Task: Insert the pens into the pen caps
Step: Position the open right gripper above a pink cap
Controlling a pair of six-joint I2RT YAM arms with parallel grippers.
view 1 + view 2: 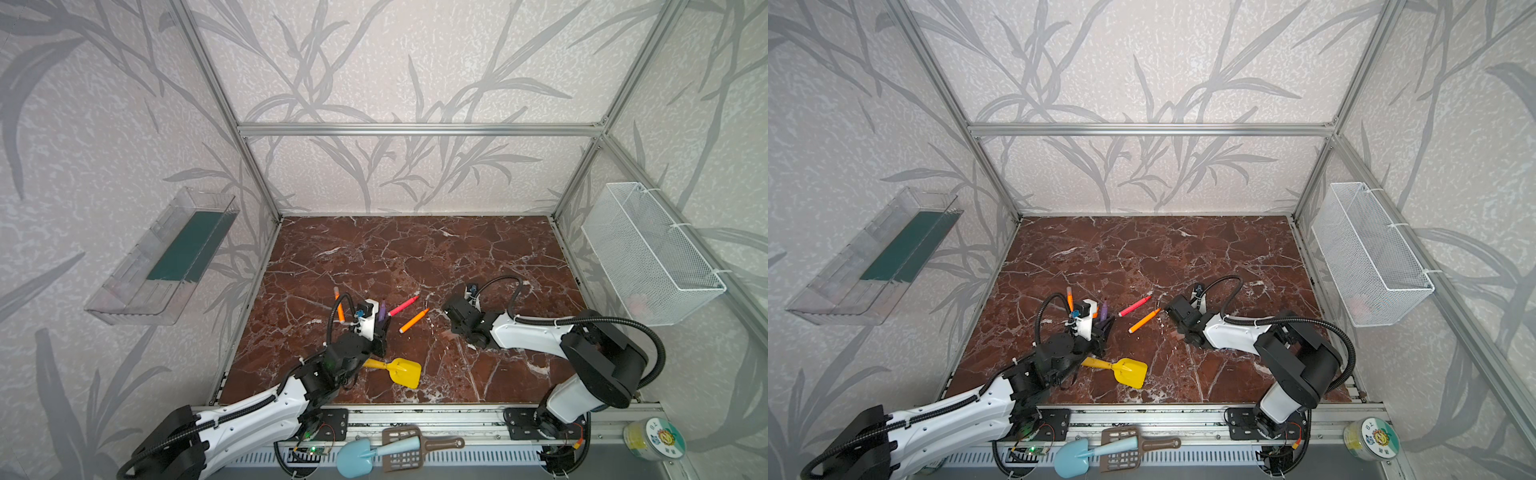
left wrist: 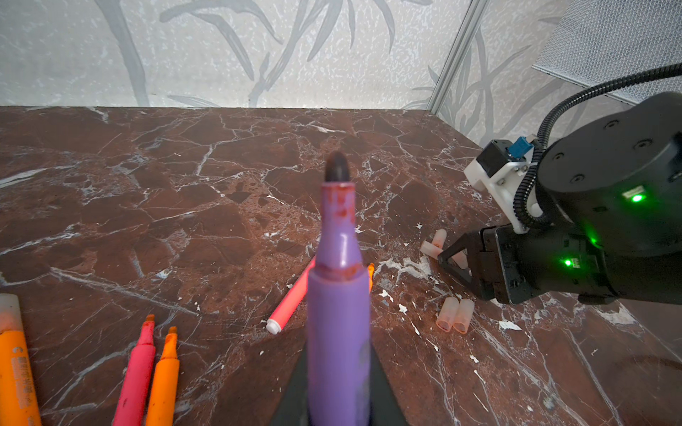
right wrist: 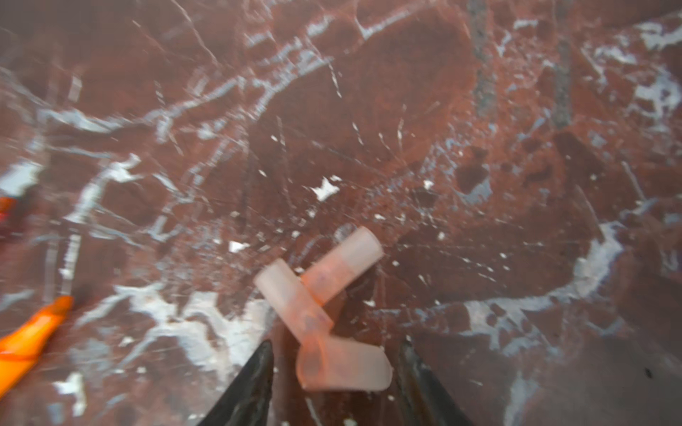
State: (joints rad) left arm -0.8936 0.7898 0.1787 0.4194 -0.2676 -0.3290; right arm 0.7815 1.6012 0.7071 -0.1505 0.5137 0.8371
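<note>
**Q:** Where is the purple pen?

**A:** My left gripper (image 2: 338,372) is pinched tight on the purple pen (image 2: 338,302). The pen is lifted off the bench (image 1: 415,257), left of middle, with its dark tip bare and aimed towards the back edge.

**Q:** And the caps?

**A:** Three pale pink pen caps (image 3: 343,365) lie touching in a cluster right of middle. My right gripper (image 3: 336,350) hangs over them, jaws spread either side of the nearest and not touching it. A pair of caps (image 2: 454,315) lies side by side close to that gripper.

**Q:** What else is there?

**A:** A red-pink pen (image 1: 402,306) and an orange pen (image 1: 413,321) lie between my grippers. A yellow toy shovel (image 1: 401,371) sits nearer the front edge.
</note>
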